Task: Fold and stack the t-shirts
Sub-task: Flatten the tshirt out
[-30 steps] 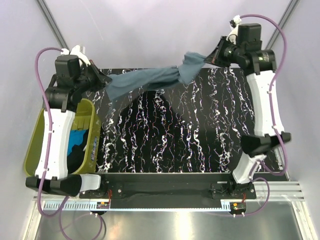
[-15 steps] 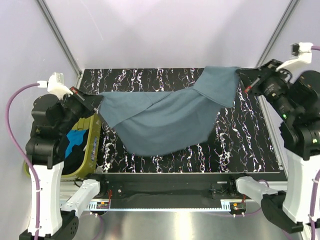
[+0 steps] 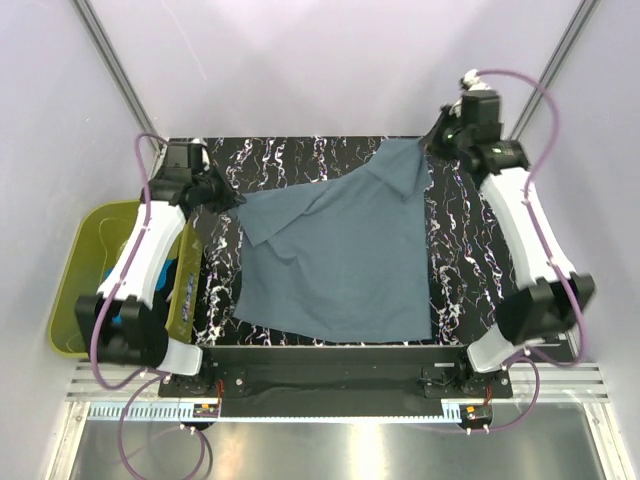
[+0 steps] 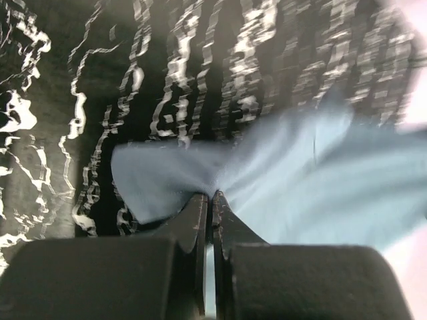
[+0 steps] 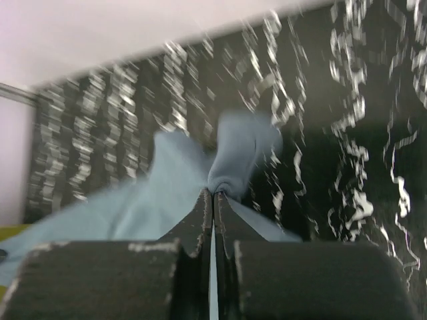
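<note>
Slate-grey t-shirt is held spread between the left pincer and right pincer, both clamped on its corners, so nothing's been folded or stacked yet.

Pale lilac-white walls close the space in on three sides, plain and windowless. Two grey metal struts run up the corners, one at ten o'clock and one at two o'clock. Soft, even light falls from above, brightest on the back wall at twelve o'clock. In the middle sits the surface, glossy black with white marble veining. Along its six o'clock edge runs a silver aluminium rail, and beyond that lies a sheet of brushed steel catching a dull glare.
</note>
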Action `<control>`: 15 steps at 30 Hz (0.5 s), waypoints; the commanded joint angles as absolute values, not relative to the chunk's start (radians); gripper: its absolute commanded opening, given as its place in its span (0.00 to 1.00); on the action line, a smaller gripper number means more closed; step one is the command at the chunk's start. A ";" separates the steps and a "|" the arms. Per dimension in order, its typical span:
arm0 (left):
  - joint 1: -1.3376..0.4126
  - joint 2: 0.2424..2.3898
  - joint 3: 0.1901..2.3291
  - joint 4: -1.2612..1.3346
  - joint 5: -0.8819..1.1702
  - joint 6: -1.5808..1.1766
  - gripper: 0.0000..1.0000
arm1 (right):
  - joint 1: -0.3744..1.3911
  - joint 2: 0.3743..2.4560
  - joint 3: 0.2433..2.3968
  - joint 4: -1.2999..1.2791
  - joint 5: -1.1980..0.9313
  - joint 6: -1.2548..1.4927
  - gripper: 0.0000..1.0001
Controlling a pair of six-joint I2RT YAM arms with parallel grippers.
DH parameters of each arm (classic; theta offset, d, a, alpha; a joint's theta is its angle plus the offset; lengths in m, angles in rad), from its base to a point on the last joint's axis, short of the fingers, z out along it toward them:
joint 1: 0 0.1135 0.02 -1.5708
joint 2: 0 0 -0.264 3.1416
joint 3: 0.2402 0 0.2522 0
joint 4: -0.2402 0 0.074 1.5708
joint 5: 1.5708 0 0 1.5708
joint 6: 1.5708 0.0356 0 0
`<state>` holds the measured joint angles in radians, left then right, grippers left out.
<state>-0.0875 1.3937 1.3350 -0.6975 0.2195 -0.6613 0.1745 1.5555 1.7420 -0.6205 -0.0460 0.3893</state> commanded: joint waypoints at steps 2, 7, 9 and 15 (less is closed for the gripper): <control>-0.074 1.483 1.468 -0.626 0.198 -0.589 0.00 | 0.161 1.588 1.782 -0.574 -0.021 0.373 0.00; -0.071 1.588 1.574 -0.624 0.161 -0.600 0.00 | 0.161 1.551 1.698 -0.594 -0.087 0.417 0.00; -0.069 1.623 1.598 -0.624 0.163 -0.601 0.00 | 0.161 1.507 1.623 -0.592 -0.109 0.442 0.00; -0.067 1.666 1.698 -0.624 0.117 -0.551 0.00 | 0.161 1.319 1.416 -0.627 -0.218 0.488 0.00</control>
